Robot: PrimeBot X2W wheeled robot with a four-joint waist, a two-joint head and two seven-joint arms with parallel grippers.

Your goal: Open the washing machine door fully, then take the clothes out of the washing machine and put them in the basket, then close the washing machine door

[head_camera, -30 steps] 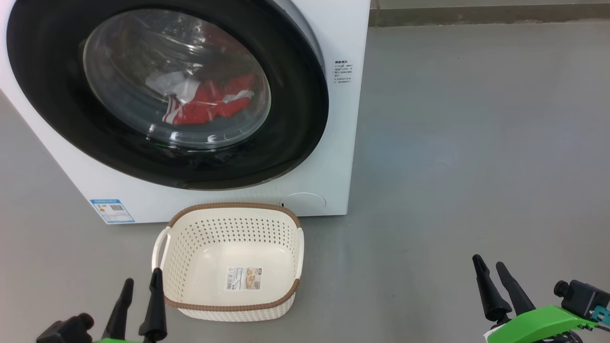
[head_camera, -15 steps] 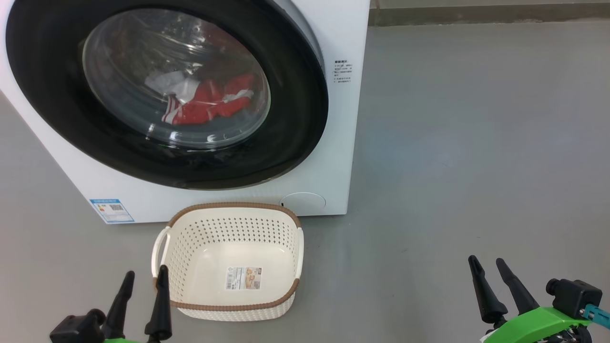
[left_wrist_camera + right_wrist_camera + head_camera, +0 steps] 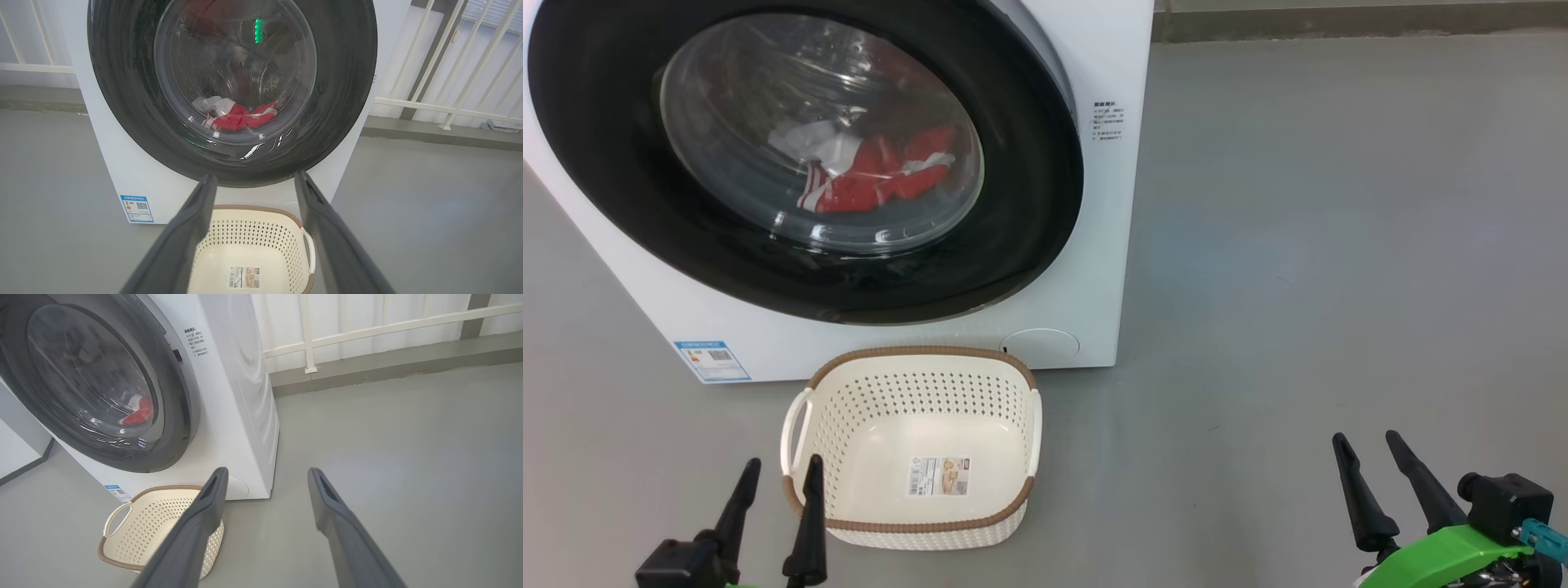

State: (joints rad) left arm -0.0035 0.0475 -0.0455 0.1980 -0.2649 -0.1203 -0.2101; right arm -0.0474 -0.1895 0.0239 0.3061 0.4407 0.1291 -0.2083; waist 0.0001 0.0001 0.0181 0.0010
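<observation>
The white washing machine (image 3: 1111, 245) stands at the upper left of the head view, and its black-rimmed round door (image 3: 1029, 196) lies shut against the front. Behind the glass lie the red and white clothes (image 3: 874, 175), in the drum's bottom. On the floor before the machine sits the cream basket (image 3: 915, 367), with just a paper label inside. My left gripper (image 3: 781, 474) hovers open at the basket's near left corner, holding nothing. Far to the right, over bare floor, my right gripper (image 3: 1368, 445) is open too. The door (image 3: 347, 102) and clothes (image 3: 239, 120) face the left wrist view.
Grey floor (image 3: 1339, 245) spreads wide to the right of the machine. A white railing (image 3: 367, 328) above a low kerb runs behind it. A blue sticker (image 3: 711, 361) marks the machine's lower left front, and a round cap (image 3: 1039, 345) sits at its lower right.
My left gripper has drifted right toward the basket's corner. The right gripper has shifted little. The door stays shut.
</observation>
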